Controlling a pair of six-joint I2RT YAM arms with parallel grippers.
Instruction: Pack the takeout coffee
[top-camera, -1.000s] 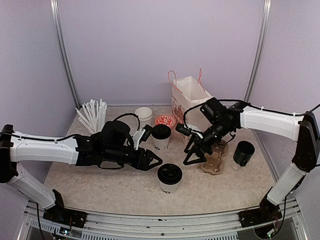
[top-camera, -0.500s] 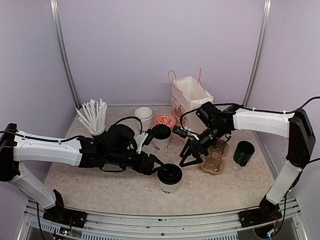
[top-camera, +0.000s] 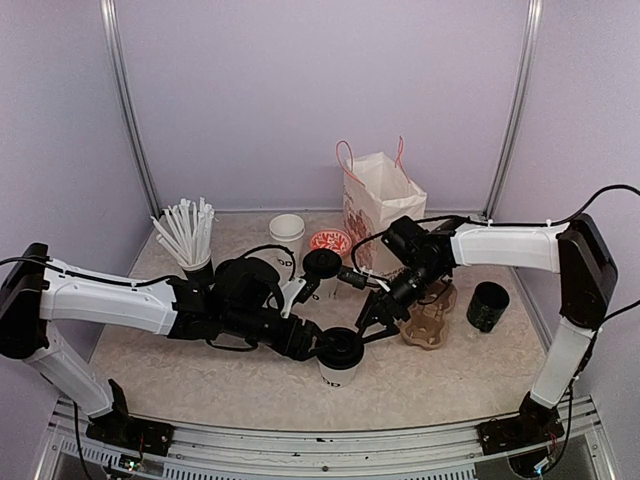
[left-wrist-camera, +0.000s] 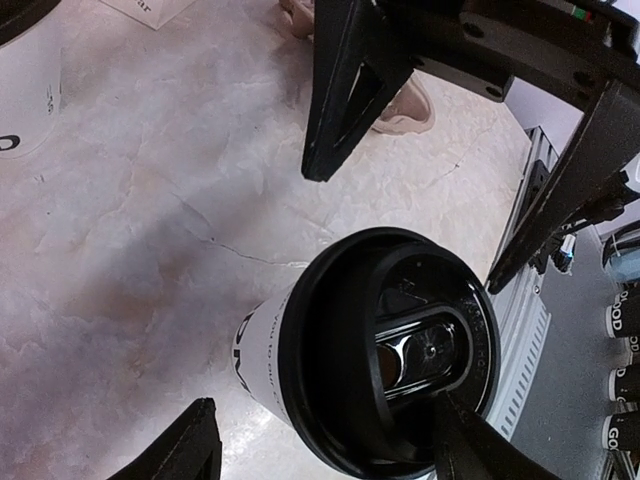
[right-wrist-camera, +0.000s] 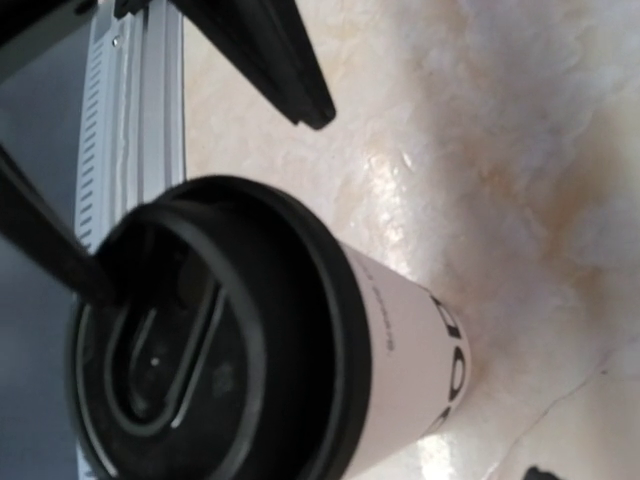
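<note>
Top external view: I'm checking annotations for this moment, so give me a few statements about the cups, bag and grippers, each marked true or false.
1. Both lidded cups, the near cup and the far cup, stand on the table. True.
2. The paper bag lies on its side. False: it stands upright, mouth open.
3. The left gripper is open, its fingers either side of the near cup. True.
4. The right gripper is shut on the far cup. False: it is open beside the near cup, holding nothing.

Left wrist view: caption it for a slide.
Open left gripper straddling a lidded coffee cup; right gripper open just beyond.
</note>
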